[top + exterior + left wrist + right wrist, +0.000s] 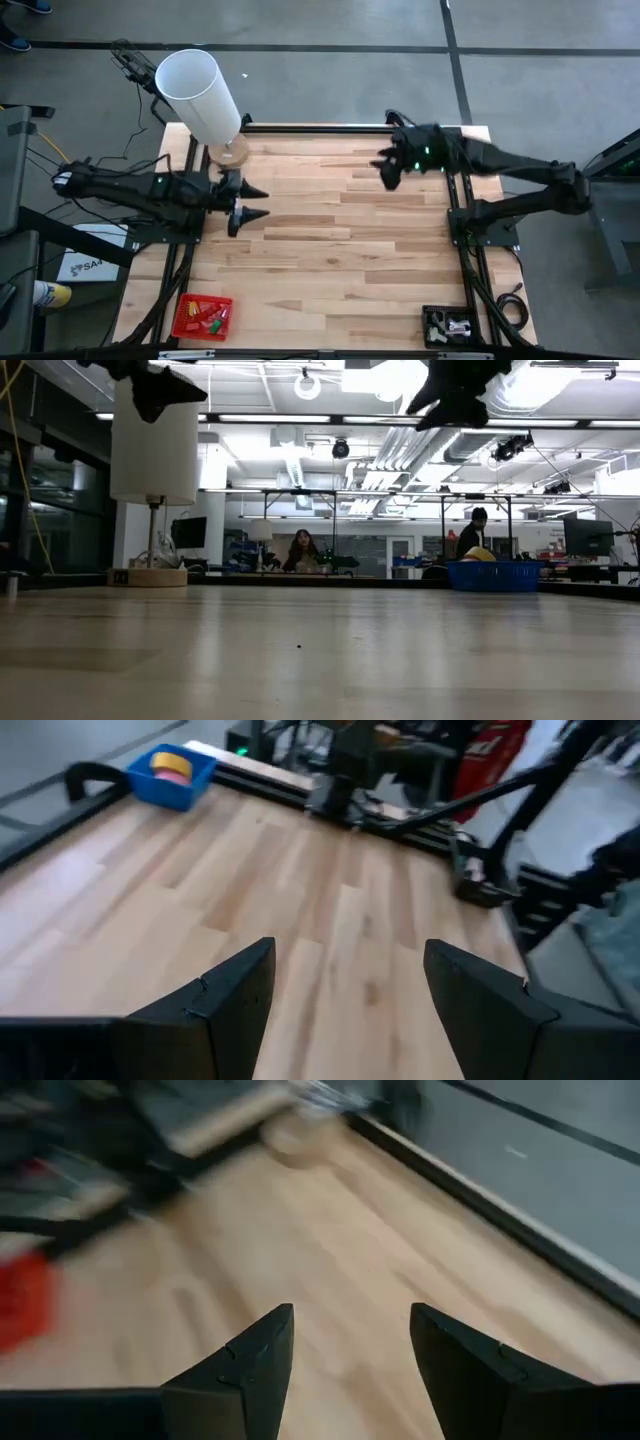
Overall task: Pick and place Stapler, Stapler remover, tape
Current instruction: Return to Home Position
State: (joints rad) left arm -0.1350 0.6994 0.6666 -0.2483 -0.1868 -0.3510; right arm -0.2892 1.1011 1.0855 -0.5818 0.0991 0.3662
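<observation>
Tape rolls, one yellow (172,763) and one pink (170,779), lie in a blue bin (195,782) at the table's far right; in the high view my right arm covers the bin. My left gripper (262,202) hangs open above the table's left side, near the lamp base, with nothing between its fingers (350,945). My right gripper (383,168) is raised over the far right part of the table, open and empty (352,1308). I cannot make out the stapler or the stapler remover.
A white lamp (200,92) on a round wooden base (232,152) stands at the far left corner. A red tray (201,316) with small coloured items sits at the near left, and a black tray (447,326) with small pale items at the near right. Bare wood lies between.
</observation>
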